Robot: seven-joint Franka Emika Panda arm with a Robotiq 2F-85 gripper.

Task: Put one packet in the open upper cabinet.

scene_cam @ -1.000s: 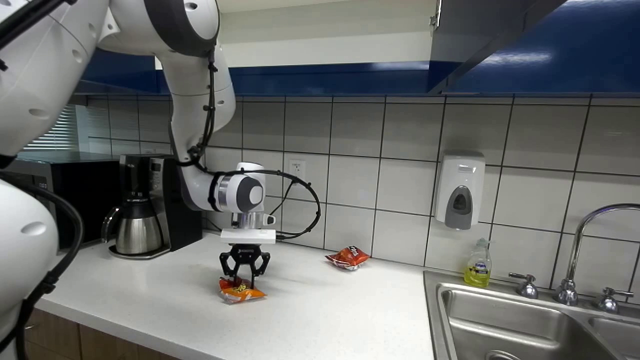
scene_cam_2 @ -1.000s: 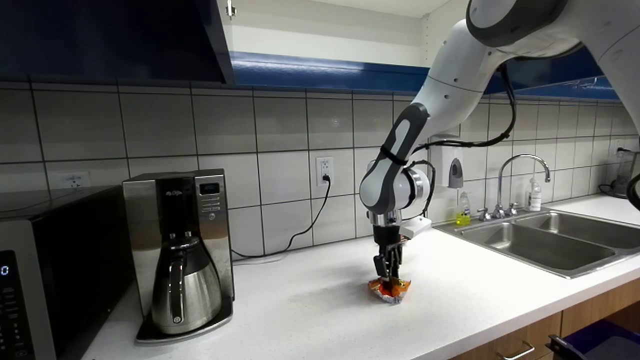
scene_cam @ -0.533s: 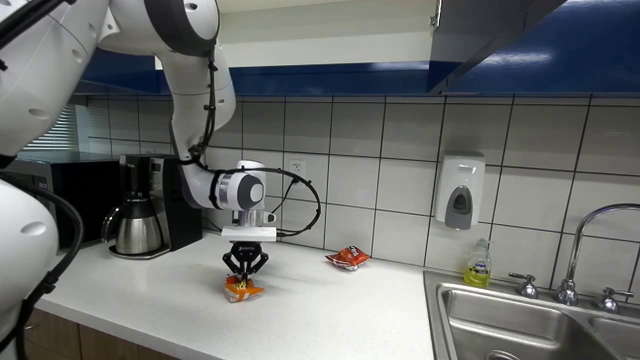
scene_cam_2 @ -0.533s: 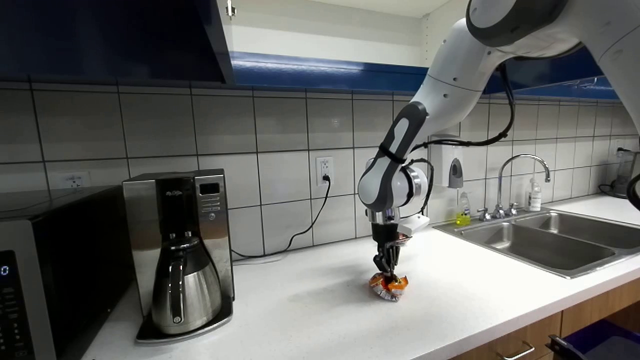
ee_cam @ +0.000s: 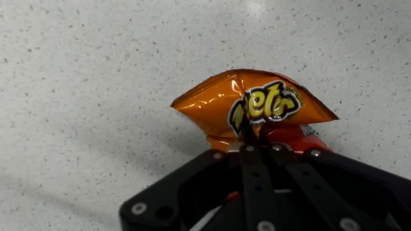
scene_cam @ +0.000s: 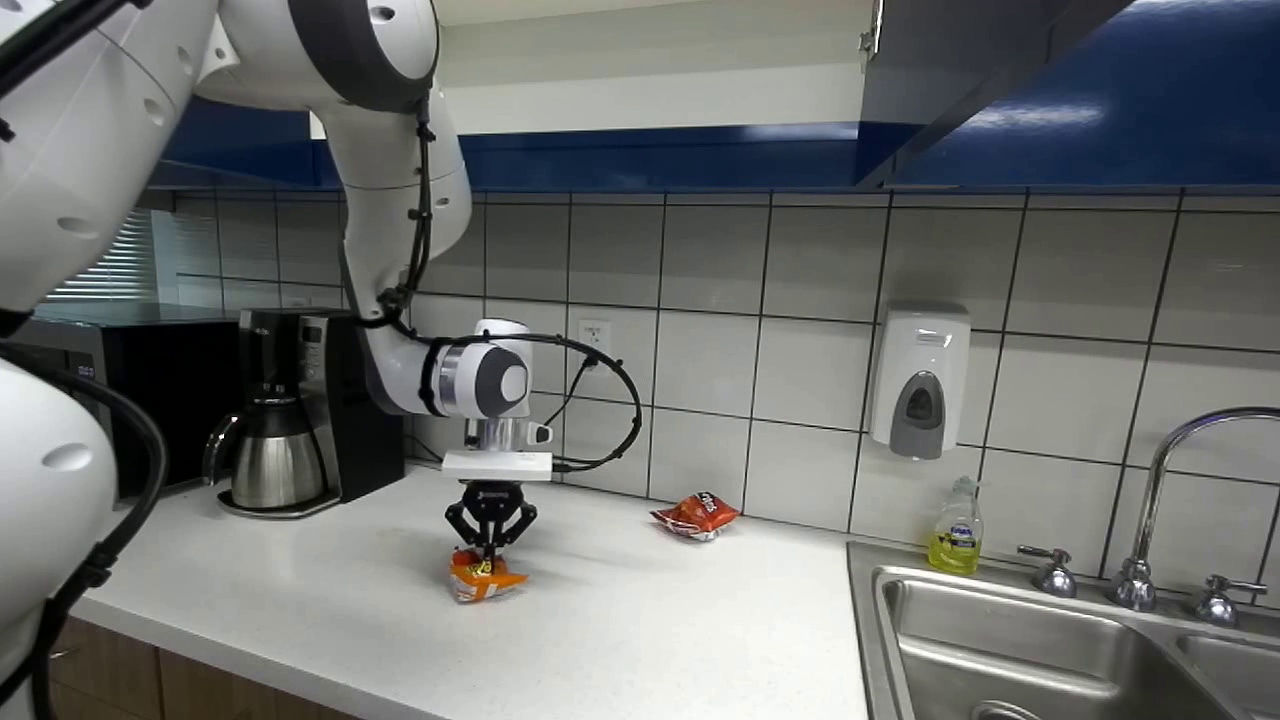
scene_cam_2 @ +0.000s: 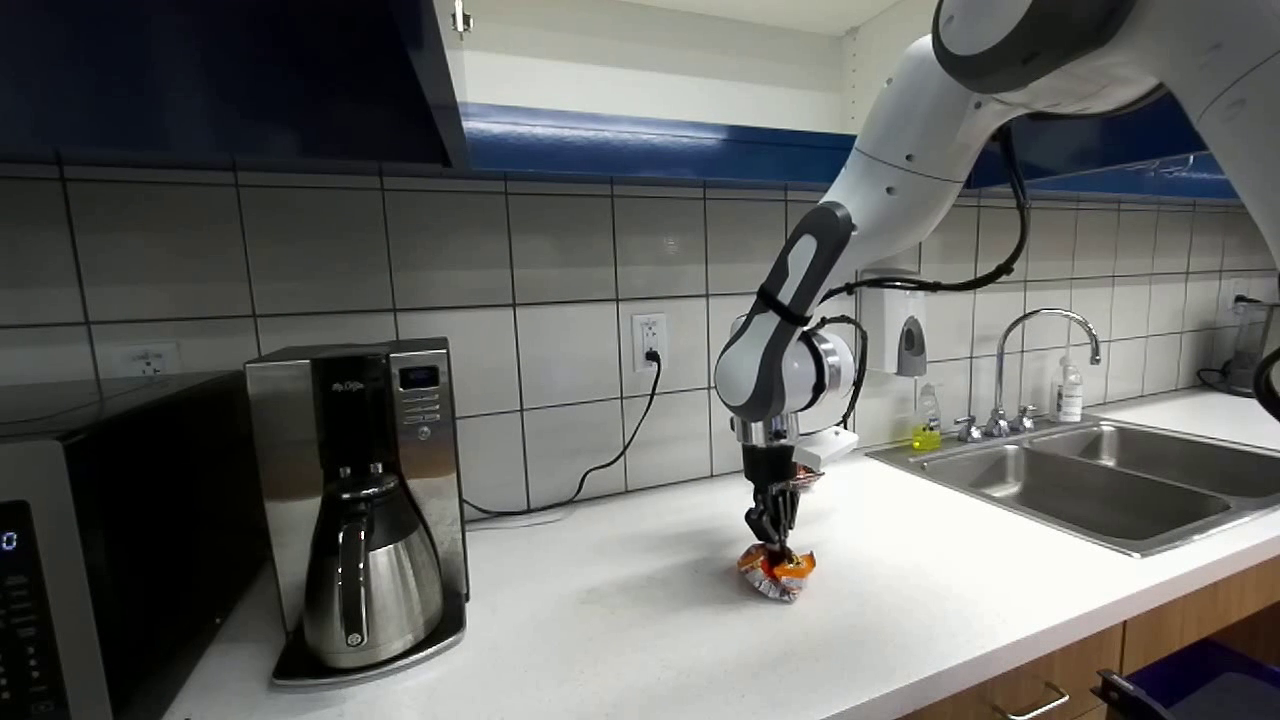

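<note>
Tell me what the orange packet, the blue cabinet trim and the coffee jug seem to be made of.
Orange packet: thin, glossy film, from its creases and sharp highlights; plastic or foil-lined, I can't tell.
Blue cabinet trim: smooth and shiny, with bright reflections; possibly lacquer or laminate.
Coffee jug: metal body, likely stainless steel, from its silvery sheen.

The crinkled orange packet point(scene_cam: 482, 584) is pinched below the open cabinet point(scene_cam: 655, 157).

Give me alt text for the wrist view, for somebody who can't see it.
A black Robotiq gripper, at the bottom of the picture, pinches a crinkled orange snack packet, likely Cheetos, its yellow logo lettering partly hidden. A speckled pale countertop fills the background.
</note>
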